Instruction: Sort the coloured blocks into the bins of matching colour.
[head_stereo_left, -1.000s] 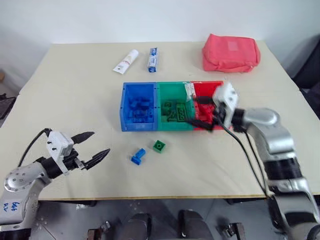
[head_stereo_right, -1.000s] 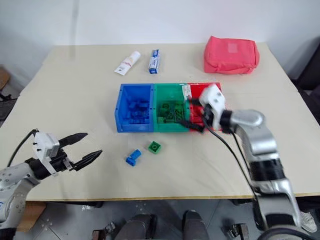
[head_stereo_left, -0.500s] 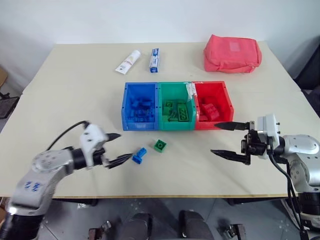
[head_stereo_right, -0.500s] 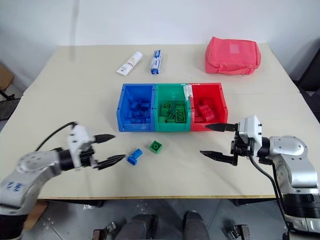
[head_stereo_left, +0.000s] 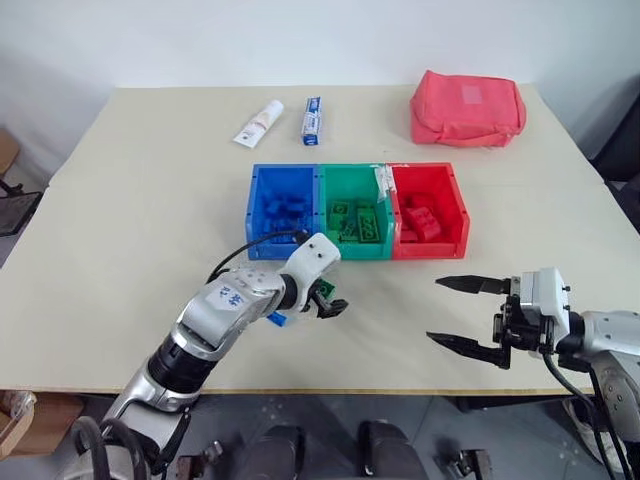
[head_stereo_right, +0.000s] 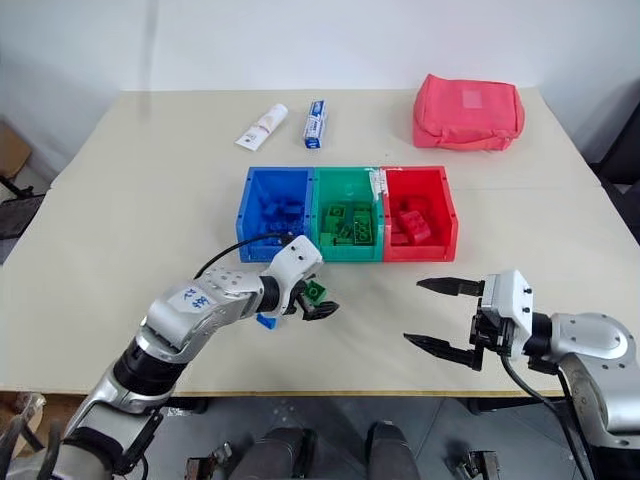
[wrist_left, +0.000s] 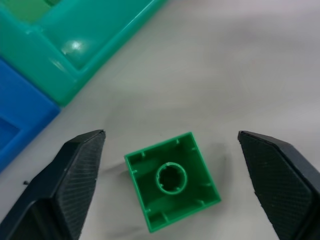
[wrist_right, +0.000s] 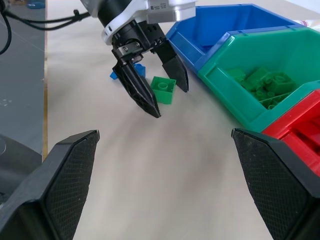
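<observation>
A: Item one, green block (wrist_left: 172, 180). Where does it lie?

B: On the bench (head_stereo_left: 140, 200), between the two spread fingers (wrist_left: 75, 170) of the left gripper (head_stereo_left: 327, 301), one finger at either side and neither touching it. It sits just off the near wall of the bins, toward the bench's near edge. Nothing is gripped.

A: Its look?

B: Small, square, bright green. In the left wrist view it shows an open hollow face with a round tube in the middle; the right wrist view shows a round boss on the face turned that way.

A: Item two?

B: Blue block (head_stereo_right: 266, 321), on the bench just beside the left gripper, on the side toward the near edge, partly hidden by the wrist.

A: Containers?

B: Three joined bins near the bench's middle. Blue bin (head_stereo_left: 256, 210), the leftmost, holds several blue blocks. Green bin (head_stereo_left: 352, 249), the middle one, holds a heap of green blocks. Red bin (head_stereo_left: 459, 215), the rightmost, holds a few red blocks.

A: Right gripper (head_stereo_left: 466, 316)?

B: Fingers spread wide and empty, above the bench near its near edge, to the right of the bins and well apart from both loose blocks.

A: Other stock?

B: A white tube and a small blue-and-white box near the far edge, and a red pouch (head_stereo_left: 467, 106) toward the far right corner.
</observation>
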